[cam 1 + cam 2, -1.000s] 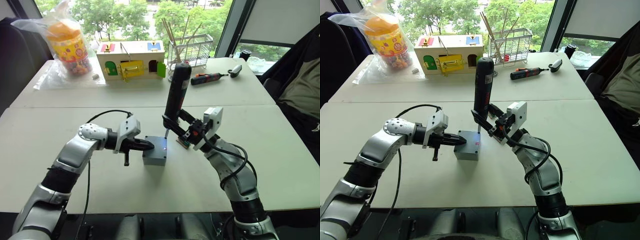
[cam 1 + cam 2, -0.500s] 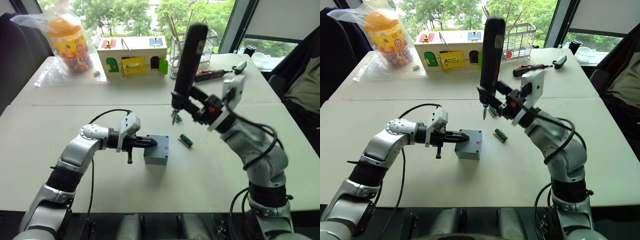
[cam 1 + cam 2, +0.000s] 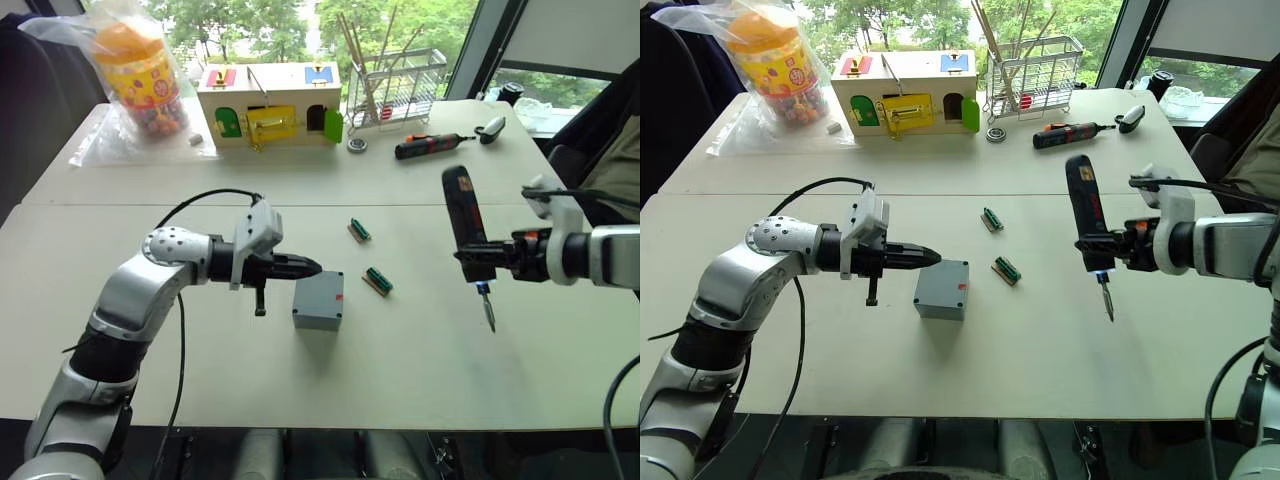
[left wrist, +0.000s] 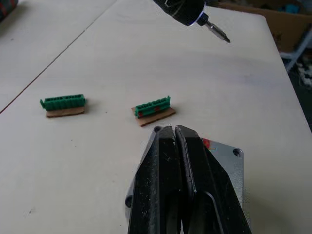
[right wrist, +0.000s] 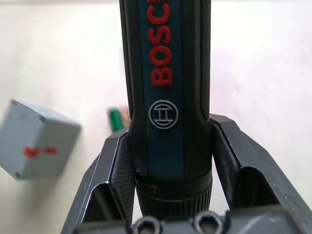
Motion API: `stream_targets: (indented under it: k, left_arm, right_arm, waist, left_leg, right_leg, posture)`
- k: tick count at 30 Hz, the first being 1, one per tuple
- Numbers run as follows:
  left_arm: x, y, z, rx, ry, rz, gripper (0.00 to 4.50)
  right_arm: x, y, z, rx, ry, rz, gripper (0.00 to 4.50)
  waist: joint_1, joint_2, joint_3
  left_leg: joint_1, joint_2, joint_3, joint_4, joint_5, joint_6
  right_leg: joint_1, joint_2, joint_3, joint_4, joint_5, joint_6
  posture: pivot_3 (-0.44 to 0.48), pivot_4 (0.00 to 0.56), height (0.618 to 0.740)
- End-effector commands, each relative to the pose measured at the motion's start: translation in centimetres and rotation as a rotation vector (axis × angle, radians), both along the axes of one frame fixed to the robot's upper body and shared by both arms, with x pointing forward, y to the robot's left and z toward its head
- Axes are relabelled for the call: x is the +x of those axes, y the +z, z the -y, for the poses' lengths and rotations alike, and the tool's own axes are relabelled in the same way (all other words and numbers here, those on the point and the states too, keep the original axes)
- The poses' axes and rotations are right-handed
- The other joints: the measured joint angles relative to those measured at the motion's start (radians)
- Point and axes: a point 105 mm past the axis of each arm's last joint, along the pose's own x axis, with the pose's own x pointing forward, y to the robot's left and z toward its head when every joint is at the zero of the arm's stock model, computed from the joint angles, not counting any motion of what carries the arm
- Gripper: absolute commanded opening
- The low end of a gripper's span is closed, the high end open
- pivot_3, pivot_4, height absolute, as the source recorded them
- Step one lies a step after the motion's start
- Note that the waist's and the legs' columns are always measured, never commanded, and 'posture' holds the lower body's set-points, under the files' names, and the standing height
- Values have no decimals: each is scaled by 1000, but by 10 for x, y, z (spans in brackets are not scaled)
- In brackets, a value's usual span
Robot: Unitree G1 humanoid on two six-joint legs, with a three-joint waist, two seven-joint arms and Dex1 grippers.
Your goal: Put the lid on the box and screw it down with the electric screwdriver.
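Observation:
The grey box (image 3: pixel 318 310) stands mid-table with the flat grey lid (image 3: pixel 320 287) closing its top; a red mark and corner screw holes show on it. My left gripper (image 3: pixel 310 267) is shut and empty, its tips at the box's left top edge; contact is unclear. In the left wrist view the shut fingers (image 4: pixel 165 175) lie over the lid (image 4: pixel 224 163). My right gripper (image 3: pixel 482 256) is shut on the electric screwdriver (image 3: pixel 463 225), held nearly upright well to the right of the box. Its bit (image 3: pixel 487 308) points down just above the table. The right wrist view shows its blue-black body (image 5: pixel 168 73).
Two green terminal blocks (image 3: pixel 359 229) (image 3: pixel 377 281) lie between box and screwdriver. At the back stand a wooden toy house (image 3: pixel 270 100), a wire rack (image 3: pixel 400 85), a bagged yellow jar (image 3: pixel 140 75), a small black-and-red screwdriver (image 3: pixel 430 147) and a metal ring (image 3: pixel 357 145).
My right arm swung the electric screwdriver from above the box out to the right and lower. The left gripper stayed shut at the box. The camera view shifted.

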Motion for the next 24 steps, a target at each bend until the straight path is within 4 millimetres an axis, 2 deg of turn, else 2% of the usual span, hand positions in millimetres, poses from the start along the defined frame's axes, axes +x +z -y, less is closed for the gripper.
stream_targets:
  k: [1, 7, 18, 20, 21, 24]
  left_arm:
    - [-21, -7, 5, 44, -92, -57, 0]
    - [-28, -18, 10, 67, -113, -85, 0]
    - [-20, -19, 5, 34, -42, -110, 0]
    - [-18, -16, 2, 7, -26, -132, 0]
    - [-15, -13, -1, -13, -12, -143, 0]
    - [-2, -5, -14, -72, 67, -163, 0]
  right_arm:
    - [-5, -10, 16, 12, -41, -103, 1798]
    - [7, -32, 31, 48, -143, -245, 1798]
    - [28, -43, 22, 71, -177, -283, 1798]
    - [29, -46, 24, 56, -194, -280, 2808]
    - [29, -47, 25, 52, -198, -275, 3053]
    - [34, -43, 29, 31, -213, -221, 4237]
  waist:
    - [-1, 1, 1]
    - [3, 2, 2]
    - [6, 2, 2]
    - [6, 2, 2]
    - [6, 2, 2]
    - [6, 2, 2]
  left_leg:
    - [1, 0, 1, 0, 0, 0]
    - [2, 2, 0, 2, 0, 0]
    - [0, 2, 0, 2, 0, 0]
    - [0, 2, 0, 2, 0, 0]
    - [1, 2, 0, 2, 0, 0]
    - [1, 2, 0, 3, 0, 0]
  right_leg:
    - [0, 0, 1, 1, 0, 0]
    - [0, 4, 1, 3, 0, 0]
    - [-1, 5, 1, 3, 0, 0]
    - [0, 5, 1, 3, 0, 0]
    - [0, 5, 1, 3, 0, 0]
    - [1, 5, 1, 3, 0, 0]
  posture:
    - [0, 150, 736]
    - [0, 150, 736]
    - [0, 150, 736]
    - [0, 150, 736]
    - [0, 150, 736]
    - [0, 150, 736]
